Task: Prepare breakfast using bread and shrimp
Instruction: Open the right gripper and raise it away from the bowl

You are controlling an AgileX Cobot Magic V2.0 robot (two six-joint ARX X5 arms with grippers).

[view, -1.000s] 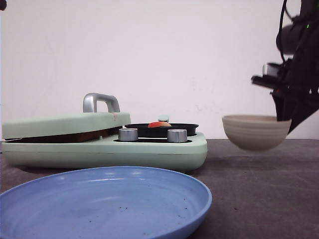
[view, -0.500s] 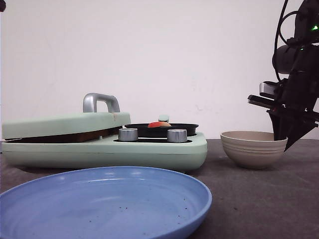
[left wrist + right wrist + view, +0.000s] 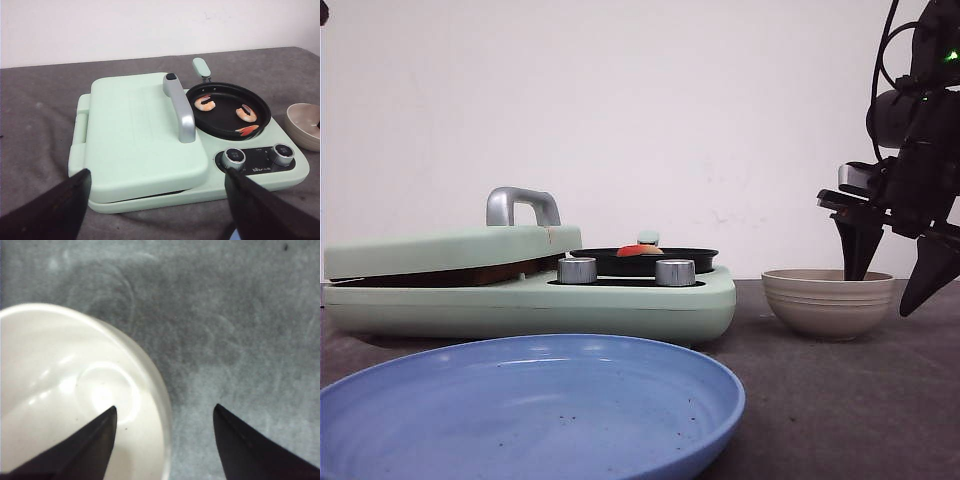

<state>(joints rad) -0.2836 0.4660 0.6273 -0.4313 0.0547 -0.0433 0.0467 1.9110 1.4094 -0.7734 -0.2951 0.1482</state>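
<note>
Three orange-red shrimp (image 3: 205,103) lie in the black pan (image 3: 220,117) of the pale green breakfast machine (image 3: 145,135); one shows in the front view (image 3: 640,250). No bread slice shows; the lid (image 3: 450,250) is down. The beige bowl (image 3: 825,300) stands empty on the table right of the machine. My right gripper (image 3: 880,295) is open astride its right rim, one finger inside and one outside, as the right wrist view shows (image 3: 165,406). My left gripper (image 3: 156,172) is open and empty, above the machine's near edge.
A large blue plate (image 3: 530,410) lies at the table's front left. Two silver knobs (image 3: 577,270) sit on the machine's front. A silver handle (image 3: 179,107) stands on the lid. The dark grey table (image 3: 240,330) is bare to the right of the bowl.
The right gripper lowered the bowl from mid-air onto the table, then opened and let it go. The machine, shrimp and plate have not moved.
</note>
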